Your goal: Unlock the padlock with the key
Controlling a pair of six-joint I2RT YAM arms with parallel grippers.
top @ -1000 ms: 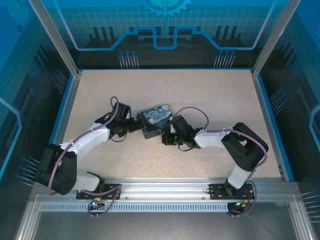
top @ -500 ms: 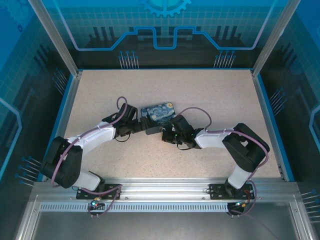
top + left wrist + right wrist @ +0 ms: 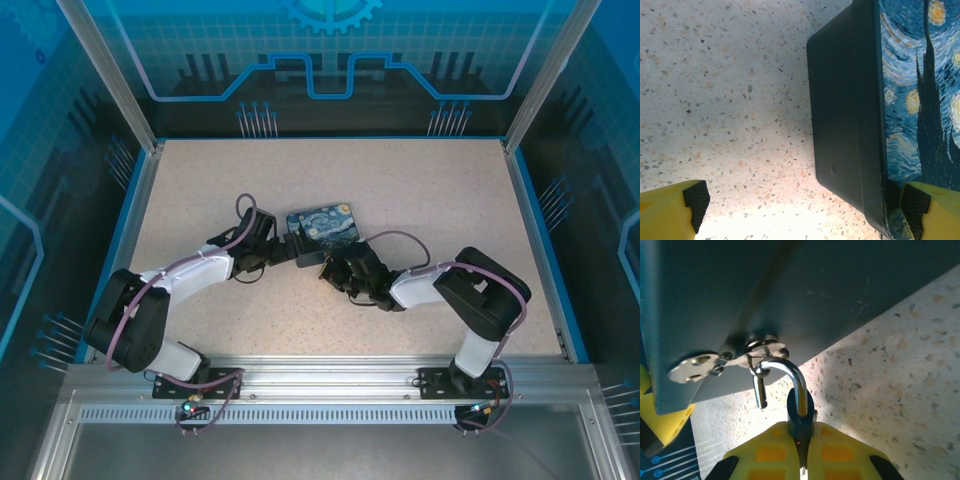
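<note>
Top view: left end effector [image 3: 283, 250] sits at the near-left end of the painted box [image 3: 325, 225] on the counter [image 3: 430, 190]. Right end effector [image 3: 333, 270] is at the box's near face, close beside the left one. Padlock is too small to make out here. Left wrist view: left end effector is wide open and holds nothing. One black pad [image 3: 696, 199] is over bare counter, well clear of the box. The other pad [image 3: 916, 204] is right at the painted lid's edge, contact unclear. The box's dark side wall runs ahead between the pads, nearer that second one. Right wrist view: right end effector [image 3: 801, 450] is clamped tight on the padlock [image 3: 800, 412], its body pinched between the yellow fingers [image 3: 845, 455] right at the tips. Shackle [image 3: 790, 370] is popped out of the body on one side, short leg hanging free. Its curve is hooked through the silver hasp [image 3: 747, 352] on the box wall, just beyond the tips.
</note>
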